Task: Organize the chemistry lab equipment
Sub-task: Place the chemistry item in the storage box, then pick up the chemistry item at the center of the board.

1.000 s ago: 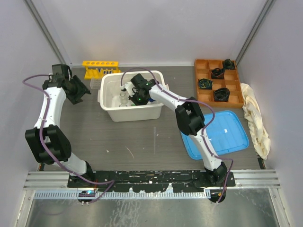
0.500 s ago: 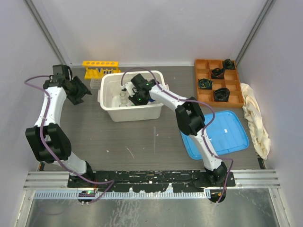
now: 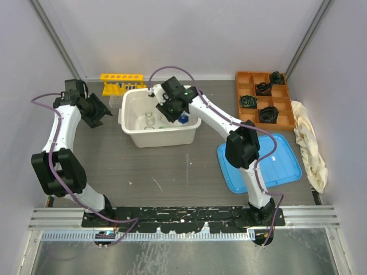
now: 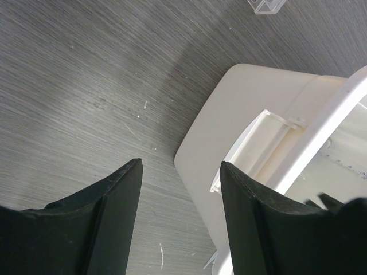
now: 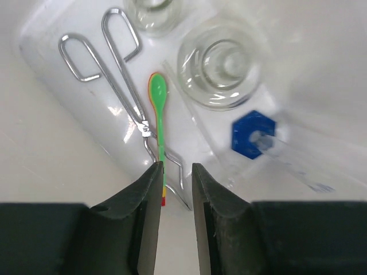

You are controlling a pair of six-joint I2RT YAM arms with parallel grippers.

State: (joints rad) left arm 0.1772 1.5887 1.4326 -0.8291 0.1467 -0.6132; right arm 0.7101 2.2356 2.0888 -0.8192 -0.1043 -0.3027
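Note:
In the right wrist view, the white bin (image 5: 51,149) holds metal tongs (image 5: 123,86), a green spatula (image 5: 159,106), two clear glass flasks (image 5: 221,63) (image 5: 149,11) and the cylinder with a blue base (image 5: 253,133) standing upright. My right gripper (image 5: 176,169) hangs over them, jaws a little apart with nothing between them. The spatula's handle end lies beside its left finger. From above, the right gripper (image 3: 172,107) is over the bin (image 3: 137,137). My left gripper (image 3: 96,112) is open above the table at the bin's left corner (image 4: 241,103).
A yellow rack (image 3: 121,83) and a clear plastic rack (image 3: 116,102) stand behind the bin at the left. A blue tray (image 3: 269,163) lies at the right front. Behind it is an orange compartment tray (image 3: 264,100) with black objects, and a cream cloth (image 3: 309,146) beside it.
My right gripper's jaws have parted and its wrist has lifted a little inside the bin, while its elbow swung right. The left arm has stayed put.

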